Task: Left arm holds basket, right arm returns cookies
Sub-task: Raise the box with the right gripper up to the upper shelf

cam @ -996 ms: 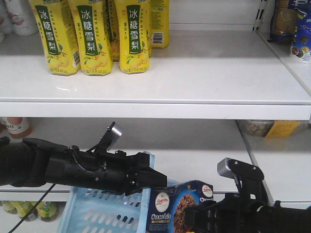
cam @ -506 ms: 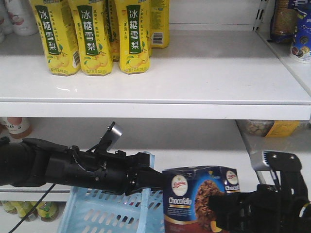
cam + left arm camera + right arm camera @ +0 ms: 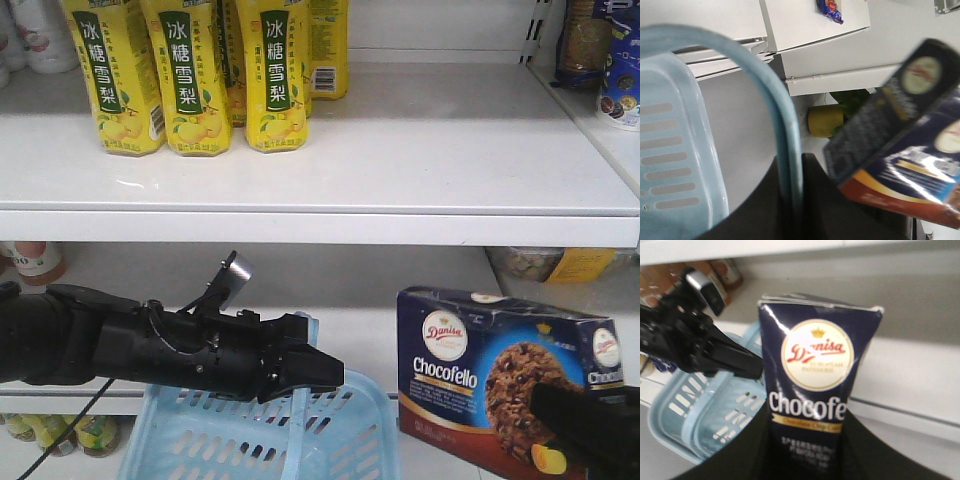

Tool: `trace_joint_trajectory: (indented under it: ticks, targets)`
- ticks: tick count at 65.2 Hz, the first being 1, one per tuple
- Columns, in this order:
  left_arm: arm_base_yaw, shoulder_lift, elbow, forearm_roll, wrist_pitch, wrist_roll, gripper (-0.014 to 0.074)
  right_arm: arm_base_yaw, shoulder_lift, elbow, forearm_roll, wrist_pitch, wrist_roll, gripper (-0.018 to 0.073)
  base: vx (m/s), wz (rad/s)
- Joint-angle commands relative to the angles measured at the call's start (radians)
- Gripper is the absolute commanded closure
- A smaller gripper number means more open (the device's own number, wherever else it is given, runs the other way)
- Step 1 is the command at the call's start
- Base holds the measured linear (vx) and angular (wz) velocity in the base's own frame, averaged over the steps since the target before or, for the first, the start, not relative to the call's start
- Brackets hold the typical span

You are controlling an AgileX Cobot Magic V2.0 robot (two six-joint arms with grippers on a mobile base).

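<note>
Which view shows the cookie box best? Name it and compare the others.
The front view: the cookie box shows its full face, logo and cookie picture, beside the basket. The right wrist view shows one narrow end close up, its lower part hidden. The left wrist view catches only a blurred, tilted corner.

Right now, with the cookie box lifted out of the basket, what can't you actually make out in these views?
- Right tool: cut off by the front view's corner; its grip on the cookie box is hidden in the wrist view too.
- Basket contents: cut off below the front view.
- Left tool: its contact with the basket handle is dark and blurred.
- Lower-shelf jars: too small to read.
</note>
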Motion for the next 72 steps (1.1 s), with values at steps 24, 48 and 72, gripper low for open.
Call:
trace_joint_trajectory:
  ticks: [24,48,72]
  targets:
    - [0.002,-0.054,-0.033,-0.079,0.034,0.058,0.0603,-0.004,0.037,-0.298,-0.239,-0.258,0.085,0.0384,0.0,0.0]
    - [0.002,-0.054,-0.033,-0.079,0.034,0.058,0.0603,-0.111,0.47,-0.367,-0.28,-0.641,0.096,0.0384,0.0,0.0]
    - [0.002,-0.054,-0.033,-0.079,0.034,0.058,0.0603,-0.152,0.756,-0.492,-0.278,-0.684,0.025,0.0384,0.0,0.0]
